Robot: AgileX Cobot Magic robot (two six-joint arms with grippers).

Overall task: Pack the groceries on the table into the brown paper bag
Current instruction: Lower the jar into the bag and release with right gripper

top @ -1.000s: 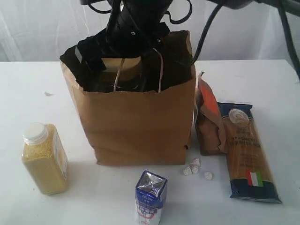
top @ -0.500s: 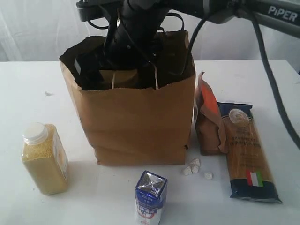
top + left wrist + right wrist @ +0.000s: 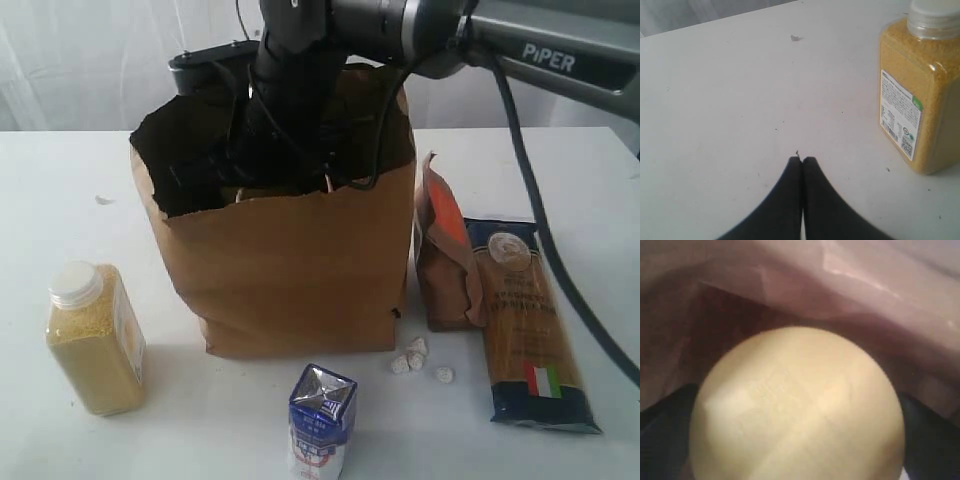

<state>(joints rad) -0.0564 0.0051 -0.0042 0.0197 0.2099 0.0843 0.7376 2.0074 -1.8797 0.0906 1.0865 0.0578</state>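
Note:
The brown paper bag [image 3: 290, 270] stands upright at the middle of the table [image 3: 60, 190]. My right arm [image 3: 290, 90] reaches down into it. Inside, the tan-lidded jar [image 3: 800, 395] sits between the dark fingers [image 3: 662, 425] of my right gripper [image 3: 796, 450], which is shut on it; bag walls surround it. The yellow-grain bottle [image 3: 95, 340] stands left of the bag. My left gripper [image 3: 802, 160] is shut and empty, low over the table beside that bottle [image 3: 917, 100]. The blue-white carton [image 3: 320, 420] stands in front, the brown pouch [image 3: 445, 255] and spaghetti pack [image 3: 525, 325] to the right.
A few small white lumps [image 3: 415, 360] lie on the table by the bag's front right corner. A small mark [image 3: 103, 200] shows on the tabletop at the far left. A white curtain hangs behind the table.
The right arm has gone down deeper into the bag with the jar; the tan lid, seen above the bag's rim a second ago, is now hidden in the exterior view.

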